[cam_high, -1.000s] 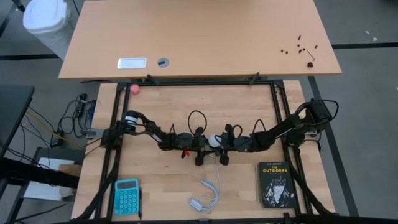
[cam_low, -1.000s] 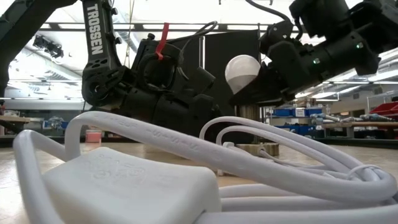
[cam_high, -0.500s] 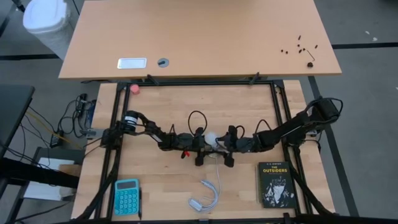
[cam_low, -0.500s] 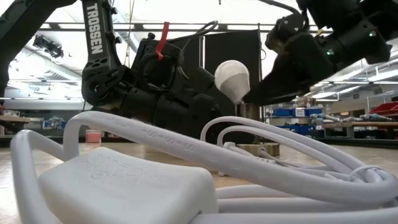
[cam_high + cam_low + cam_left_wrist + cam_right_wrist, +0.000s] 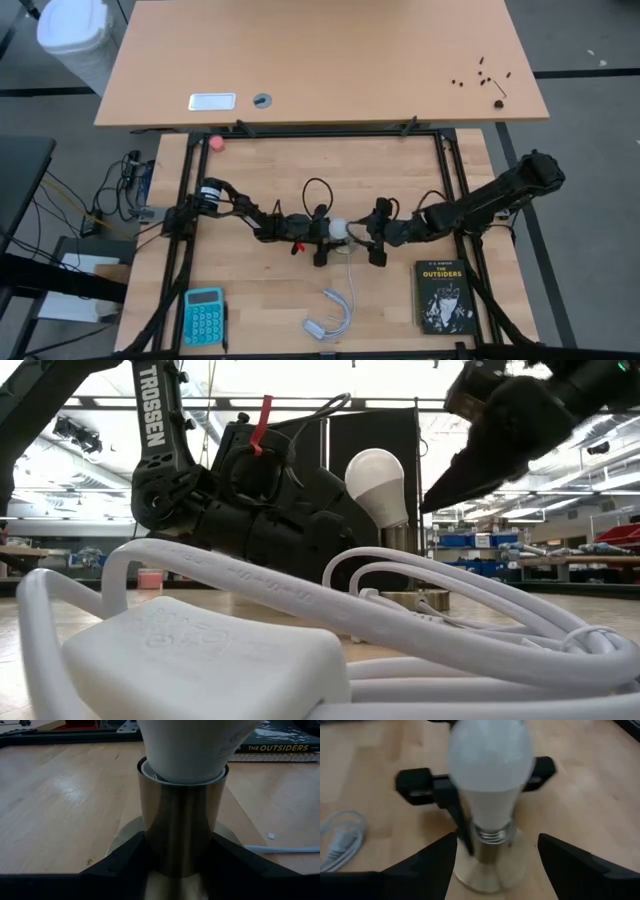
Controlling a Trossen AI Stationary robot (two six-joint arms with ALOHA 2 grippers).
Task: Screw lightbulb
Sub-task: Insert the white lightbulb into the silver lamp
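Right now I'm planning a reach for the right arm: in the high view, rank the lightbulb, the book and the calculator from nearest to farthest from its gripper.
From the right gripper:
1. lightbulb, just on its left-arm side.
2. book, near the table's front right corner.
3. calculator, at the front left corner.

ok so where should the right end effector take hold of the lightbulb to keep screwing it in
Probably the frosted globe of the lightbulb, coming from the side across its widest part. It leans in the brass socket, threads still showing, and the left end effector already clamps the socket.
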